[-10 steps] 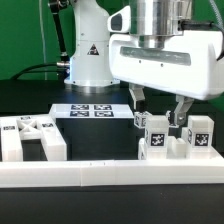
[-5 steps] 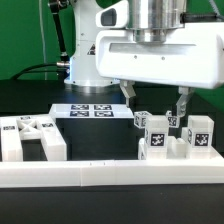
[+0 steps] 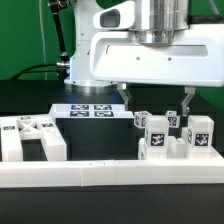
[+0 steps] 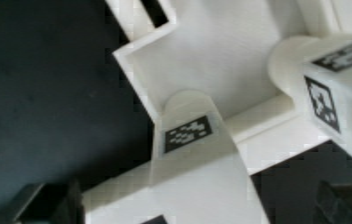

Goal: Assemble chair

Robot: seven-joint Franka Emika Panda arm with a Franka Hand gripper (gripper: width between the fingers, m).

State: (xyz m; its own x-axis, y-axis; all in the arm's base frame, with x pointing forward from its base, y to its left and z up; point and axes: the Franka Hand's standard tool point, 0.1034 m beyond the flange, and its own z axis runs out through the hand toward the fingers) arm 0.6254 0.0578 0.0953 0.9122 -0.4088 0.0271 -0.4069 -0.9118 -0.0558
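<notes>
The chair is in loose white tagged pieces. One cluster [image 3: 172, 137] stands at the exterior view's right, with several upright tagged blocks side by side. Another cluster [image 3: 30, 138] lies at the exterior view's left. My gripper [image 3: 155, 99] hangs open and empty just above the right cluster, with its fingers apart and touching nothing. In the wrist view, a white post with a tag [image 4: 189, 133] runs below the gripper [image 4: 194, 207]. A second tagged block [image 4: 342, 72] sits beside the post. The dark fingertips [image 4: 45, 205] show only at the picture's edges.
The marker board [image 3: 90, 110] lies flat on the black table behind the two clusters. A long plain white rail [image 3: 100, 176] runs along the front. The robot's white base [image 3: 88, 55] stands at the back.
The gripper has stayed just above the right cluster's blocks. Its fingers have stayed wide open. The pieces stay in place.
</notes>
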